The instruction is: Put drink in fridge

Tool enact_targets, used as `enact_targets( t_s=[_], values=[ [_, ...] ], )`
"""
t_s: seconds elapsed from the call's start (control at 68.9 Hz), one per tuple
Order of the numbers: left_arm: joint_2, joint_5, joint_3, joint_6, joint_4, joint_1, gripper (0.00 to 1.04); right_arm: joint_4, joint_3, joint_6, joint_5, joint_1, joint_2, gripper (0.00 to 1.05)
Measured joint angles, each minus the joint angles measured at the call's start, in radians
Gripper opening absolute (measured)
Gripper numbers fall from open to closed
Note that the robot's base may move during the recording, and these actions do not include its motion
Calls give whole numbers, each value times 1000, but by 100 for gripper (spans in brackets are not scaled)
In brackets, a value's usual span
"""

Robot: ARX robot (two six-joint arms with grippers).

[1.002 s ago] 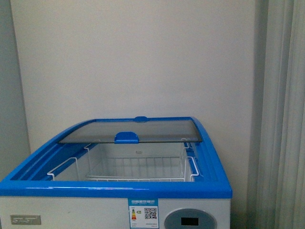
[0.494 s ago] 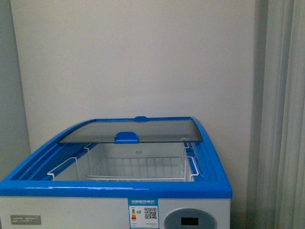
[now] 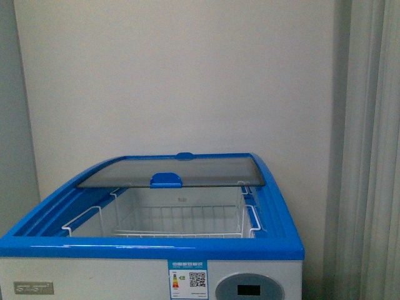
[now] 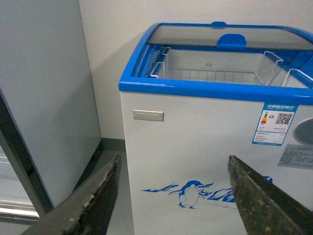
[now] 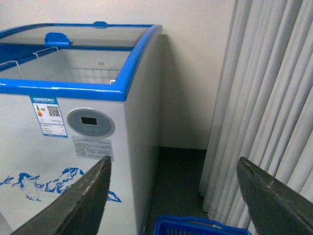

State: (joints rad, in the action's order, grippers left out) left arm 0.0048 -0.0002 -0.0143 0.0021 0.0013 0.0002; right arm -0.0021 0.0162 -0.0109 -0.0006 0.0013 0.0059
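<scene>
The fridge (image 3: 150, 247) is a white chest cooler with a blue top rim, straight ahead. Its curved glass lid (image 3: 175, 172) is slid to the back, so the front half is uncovered and white wire baskets (image 3: 181, 219) show inside, empty. The fridge also shows in the left wrist view (image 4: 195, 147) with its penguin picture (image 4: 190, 193), and in the right wrist view (image 5: 73, 137) with its grey oval display (image 5: 90, 122). My left gripper (image 4: 173, 196) is open and empty in front of the fridge's front wall. My right gripper (image 5: 173, 196) is open and empty by the fridge's right front corner. No drink is in view.
A taller plain grey cabinet (image 4: 44, 98) stands left of the fridge. Pale curtains (image 5: 264, 98) hang to its right. A blue plastic basket (image 5: 200, 226) sits on the dark floor below my right gripper. A white wall (image 3: 187, 75) is behind the fridge.
</scene>
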Motion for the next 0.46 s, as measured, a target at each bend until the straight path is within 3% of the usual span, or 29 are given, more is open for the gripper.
enact_targets(
  t_s=[0.044, 0.465],
  values=[
    [0, 0, 0, 0, 0, 0, 98, 0, 0, 1, 0, 0, 0, 98],
    [0, 0, 0, 0, 0, 0, 97, 0, 0, 1, 0, 0, 0, 97]
  ],
)
